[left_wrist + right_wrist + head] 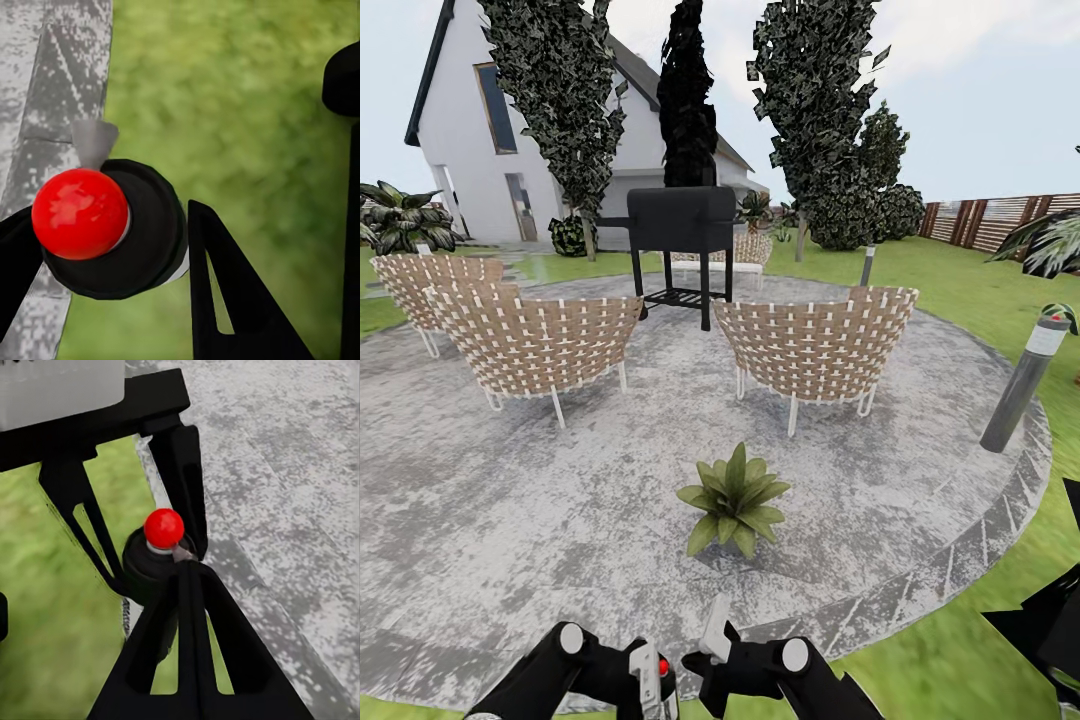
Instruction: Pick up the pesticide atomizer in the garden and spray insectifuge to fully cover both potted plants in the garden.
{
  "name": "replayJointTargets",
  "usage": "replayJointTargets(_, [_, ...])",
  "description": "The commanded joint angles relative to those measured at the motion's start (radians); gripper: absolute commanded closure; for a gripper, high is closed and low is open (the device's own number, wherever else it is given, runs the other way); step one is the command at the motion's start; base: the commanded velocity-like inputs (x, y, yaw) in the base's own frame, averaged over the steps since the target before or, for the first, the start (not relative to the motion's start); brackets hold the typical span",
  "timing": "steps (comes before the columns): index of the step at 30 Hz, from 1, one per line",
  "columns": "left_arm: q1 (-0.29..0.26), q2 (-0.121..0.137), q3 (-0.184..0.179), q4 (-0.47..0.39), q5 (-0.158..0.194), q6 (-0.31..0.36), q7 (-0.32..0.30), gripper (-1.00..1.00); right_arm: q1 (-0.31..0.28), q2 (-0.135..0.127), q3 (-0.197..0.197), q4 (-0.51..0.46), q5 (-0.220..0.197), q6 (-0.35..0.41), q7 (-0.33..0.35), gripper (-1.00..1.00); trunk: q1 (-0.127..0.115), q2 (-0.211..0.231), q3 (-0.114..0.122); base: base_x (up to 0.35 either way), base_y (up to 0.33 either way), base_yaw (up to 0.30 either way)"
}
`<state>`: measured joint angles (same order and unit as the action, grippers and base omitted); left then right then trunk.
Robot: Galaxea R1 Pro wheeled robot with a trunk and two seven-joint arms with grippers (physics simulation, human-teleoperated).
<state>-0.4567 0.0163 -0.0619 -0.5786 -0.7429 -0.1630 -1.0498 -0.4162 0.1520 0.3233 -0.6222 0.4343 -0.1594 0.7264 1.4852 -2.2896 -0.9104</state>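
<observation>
Head view: upright pesticide atomizer (648,675), nozzle toward the right.

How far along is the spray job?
Done: pickup looks complete. The pesticide atomizer sits upright in the left pincer, its fingers on either side of the bottle.
In hand: the robot faces a potted plant on the stone patio, with the atomizer held low, short of it.
Left: spraying that plant until it is covered, then the second one.
</observation>
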Motion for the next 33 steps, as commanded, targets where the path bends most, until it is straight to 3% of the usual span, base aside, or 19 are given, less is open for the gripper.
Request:
replayJointTargets(1, [-0.002, 0.0, -0.003, -0.002, -0.006, -0.01, 0.001, 1.0, -0.001, 0.0, -0.001, -0.001, 0.011, -0.006, 0.0, 1.0, 0.0, 0.0, -0.001, 0.0, 0.0, 0.0])
replayJointTargets(33, [-0.01, -0.021, -0.003, -0.001, -0.006, -0.012, 0.001, 1.0, 0.0, 0.0, -0.001, -0.002, 0.011, -0.006, 0.0, 1.0, 0.0, 0.0, -0.001, 0.0, 0.0, 0.0])
